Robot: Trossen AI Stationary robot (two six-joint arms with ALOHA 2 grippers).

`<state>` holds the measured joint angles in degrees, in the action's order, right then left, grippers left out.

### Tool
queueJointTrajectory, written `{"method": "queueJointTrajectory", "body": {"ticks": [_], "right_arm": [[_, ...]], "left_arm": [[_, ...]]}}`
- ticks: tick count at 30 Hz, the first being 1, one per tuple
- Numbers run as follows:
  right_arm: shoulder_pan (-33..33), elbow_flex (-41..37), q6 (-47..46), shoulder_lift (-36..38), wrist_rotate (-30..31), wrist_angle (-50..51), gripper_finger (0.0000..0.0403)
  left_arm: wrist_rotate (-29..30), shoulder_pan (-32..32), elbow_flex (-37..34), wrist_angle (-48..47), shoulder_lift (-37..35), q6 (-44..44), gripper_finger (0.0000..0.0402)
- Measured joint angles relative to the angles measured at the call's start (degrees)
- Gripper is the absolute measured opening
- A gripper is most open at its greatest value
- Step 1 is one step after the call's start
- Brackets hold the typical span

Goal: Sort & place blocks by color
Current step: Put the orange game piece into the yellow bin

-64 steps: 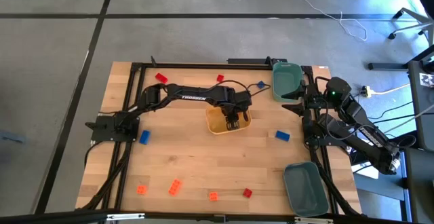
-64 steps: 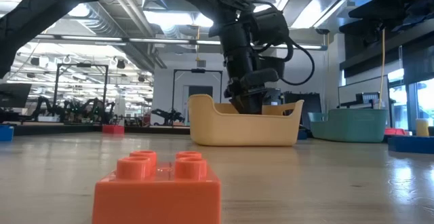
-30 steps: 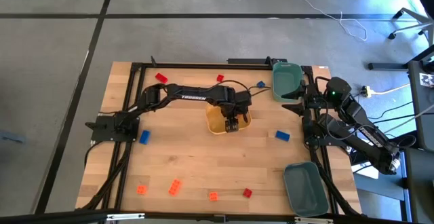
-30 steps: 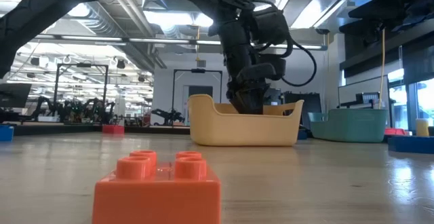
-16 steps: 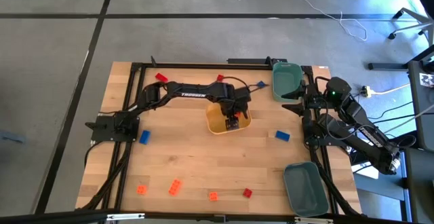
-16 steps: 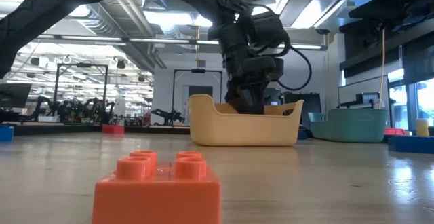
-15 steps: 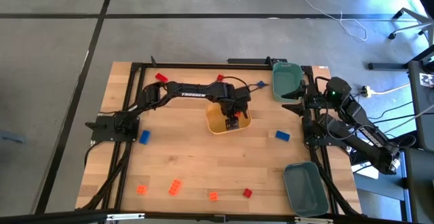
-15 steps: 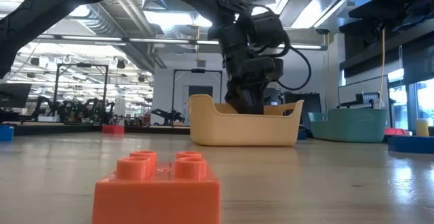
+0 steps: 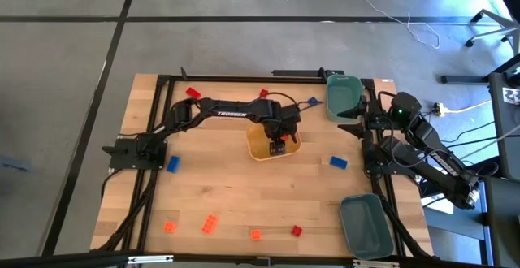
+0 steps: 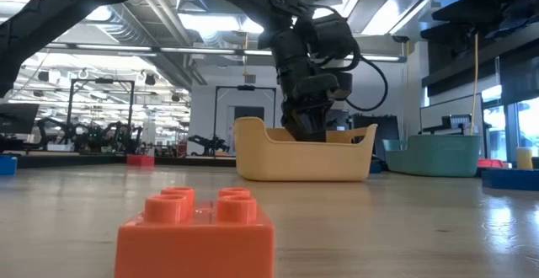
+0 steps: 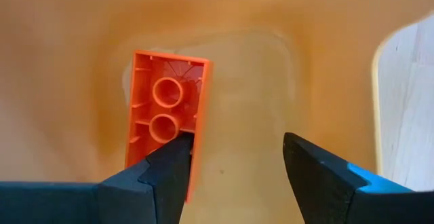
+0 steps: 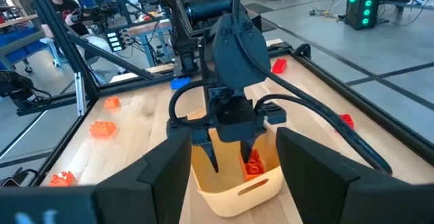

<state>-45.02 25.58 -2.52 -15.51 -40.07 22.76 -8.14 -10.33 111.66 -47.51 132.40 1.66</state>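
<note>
Since two seconds ago the left gripper (image 9: 279,145) has shifted slightly up-frame inside the yellow tray (image 9: 258,148) at the high view's centre. Its jaws stand apart, gripping nothing; an orange block (image 11: 165,125) lies on the tray floor touching one finger (image 11: 169,176). Other blocks (image 9: 210,224) dot the surface (image 9: 219,187). The right gripper (image 9: 351,127) waits at right, jaws spread.

2 dark arms (image 9: 231,111), white TROSSEN lettering, looping black cables
</note>
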Motion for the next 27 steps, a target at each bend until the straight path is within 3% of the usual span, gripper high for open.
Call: {"method": "queueJointTrajectory", "body": {"ticks": [6,10,18,27], "right_arm": [[0.1,0.03,-4.9,-0.34,0.76,-4.17,0.0218],[1.06,3.97,-6.52,-3.41,0.29,-1.76,0.0218],[6.81,19.74,-0.17,-19.64,6.35,19.5,0.0218],[19.1,28.63,-3.45,-39.15,10.65,22.62,0.0218]], "left_arm": [[0.08,0.02,-0.02,0.0,0.0,0.01,0.0216],[0.16,0.02,-0.09,-0.08,-0.49,0.34,0.0216],[3.0,-0.08,-0.04,0.44,-3.23,1.96,0.0216],[-0.44,-0.09,-0.05,-2.03,-3.46,0.01,0.0216]]}}
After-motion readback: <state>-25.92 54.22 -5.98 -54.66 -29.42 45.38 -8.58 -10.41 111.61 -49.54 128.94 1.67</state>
